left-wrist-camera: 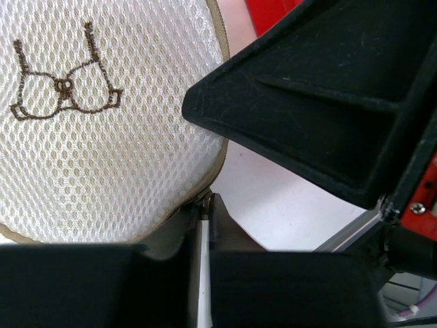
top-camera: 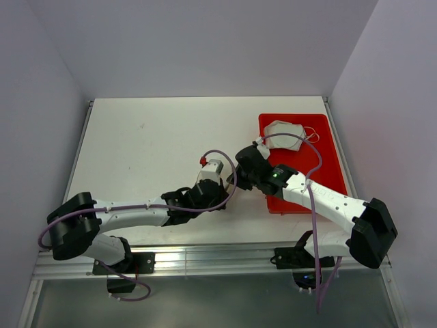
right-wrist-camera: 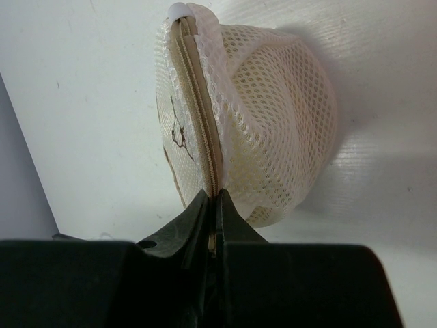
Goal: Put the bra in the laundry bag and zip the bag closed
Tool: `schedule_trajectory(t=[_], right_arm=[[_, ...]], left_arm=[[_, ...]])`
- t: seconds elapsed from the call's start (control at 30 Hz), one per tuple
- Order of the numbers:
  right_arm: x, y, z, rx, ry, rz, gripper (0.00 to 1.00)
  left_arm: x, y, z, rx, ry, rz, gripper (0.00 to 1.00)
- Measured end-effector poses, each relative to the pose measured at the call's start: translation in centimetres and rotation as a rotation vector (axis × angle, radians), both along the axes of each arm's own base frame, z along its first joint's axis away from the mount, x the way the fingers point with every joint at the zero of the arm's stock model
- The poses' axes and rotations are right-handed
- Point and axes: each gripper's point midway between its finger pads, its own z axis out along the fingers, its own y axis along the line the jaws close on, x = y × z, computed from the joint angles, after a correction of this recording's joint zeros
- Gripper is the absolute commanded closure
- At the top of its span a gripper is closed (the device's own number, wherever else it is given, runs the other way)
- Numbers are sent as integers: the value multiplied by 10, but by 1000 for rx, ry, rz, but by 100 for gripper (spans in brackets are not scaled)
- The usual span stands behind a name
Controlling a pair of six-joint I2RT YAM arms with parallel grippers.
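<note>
The laundry bag (left-wrist-camera: 102, 116) is a white mesh drum with a tan zipper rim and a brown bra outline stitched on its round face. My left gripper (left-wrist-camera: 205, 205) is shut on the zipper rim at the bag's lower edge. In the right wrist view the bag (right-wrist-camera: 273, 116) stands edge-on, and my right gripper (right-wrist-camera: 216, 199) is shut on the zipper rim (right-wrist-camera: 201, 109). A yellowish tint shows through the mesh; the mustard bra itself is not plainly visible. In the top view the two grippers, left (top-camera: 220, 195) and right (top-camera: 247, 176), meet mid-table and hide the bag.
A red plastic tray (top-camera: 321, 178) lies at the right of the table with a white-grey bra (top-camera: 287, 134) at its far end. The right arm reaches across the tray's near corner. The right gripper's black body (left-wrist-camera: 328, 102) fills the right of the left wrist view.
</note>
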Motion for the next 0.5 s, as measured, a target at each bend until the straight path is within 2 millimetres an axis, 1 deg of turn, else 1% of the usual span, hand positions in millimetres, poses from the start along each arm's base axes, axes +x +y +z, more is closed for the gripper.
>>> schedule_trajectory(t=[0.03, 0.23, 0.33, 0.4, 0.5], right_arm=[[0, 0, 0, 0, 0, 0, 100], [-1, 1, 0, 3, 3, 5, 100], [-2, 2, 0, 6, 6, 10, 100], [-1, 2, 2, 15, 7, 12, 100], [0, 7, 6, 38, 5, 25, 100]], left_arm=[[0, 0, 0, 0, 1, 5, 100], [1, 5, -1, 9, 6, 20, 100], [0, 11, 4, -2, 10, 34, 100], [1, 19, 6, -23, 17, 48, 100], [6, 41, 5, -60, 37, 86, 100]])
